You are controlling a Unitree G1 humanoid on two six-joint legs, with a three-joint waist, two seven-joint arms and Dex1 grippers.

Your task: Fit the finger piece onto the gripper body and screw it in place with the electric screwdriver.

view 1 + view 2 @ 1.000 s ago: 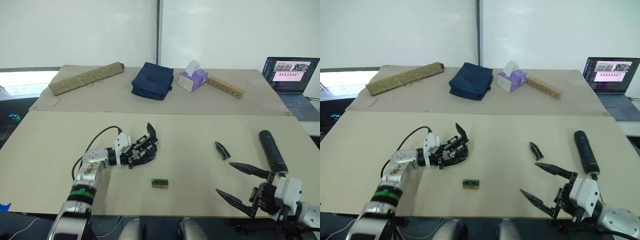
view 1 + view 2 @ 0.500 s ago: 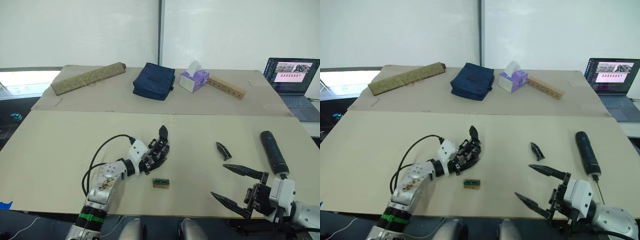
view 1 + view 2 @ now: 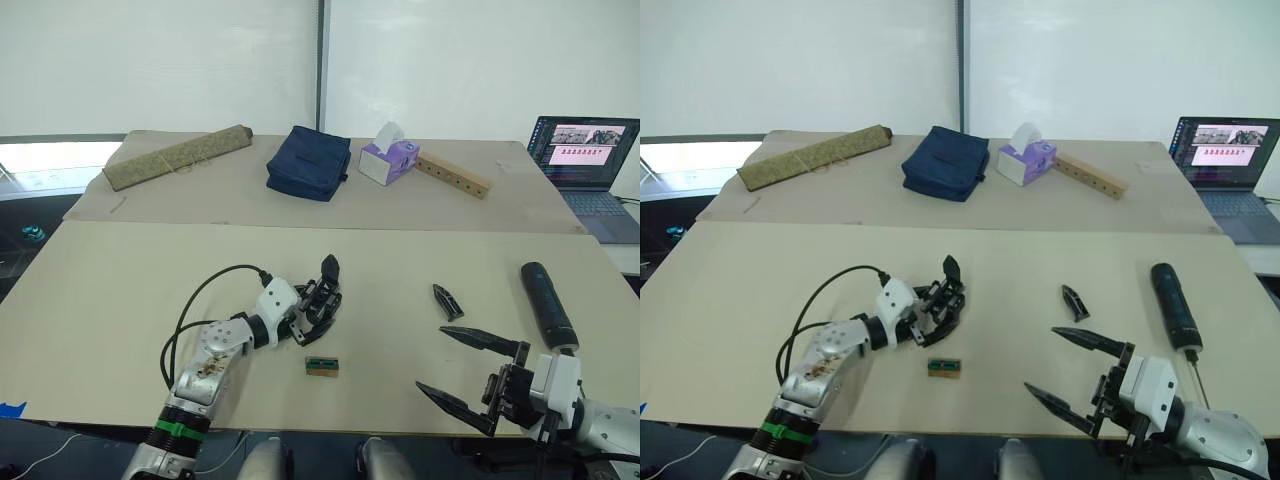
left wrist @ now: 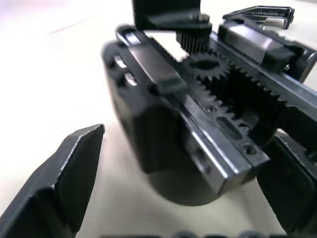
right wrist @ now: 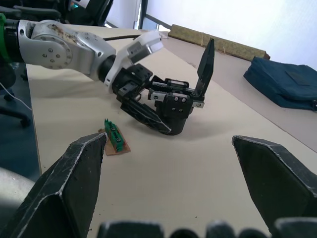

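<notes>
Left of centre in the head view, we see the left gripper (image 3: 312, 316) opening around the chunky black gripper body (image 3: 322, 297), its one pointed finger upright. Lower right, the right gripper (image 3: 468, 372) hangs wide open, empty. The small black tapered finger piece (image 3: 446, 301) and thick matte-black electric screwdriver (image 3: 545, 304) lie right of centre, apart. We judge the body could tip if released carelessly. The beige table (image 3: 120, 290) fronts white walls; an open laptop (image 3: 585, 160) sits upper right.
</notes>
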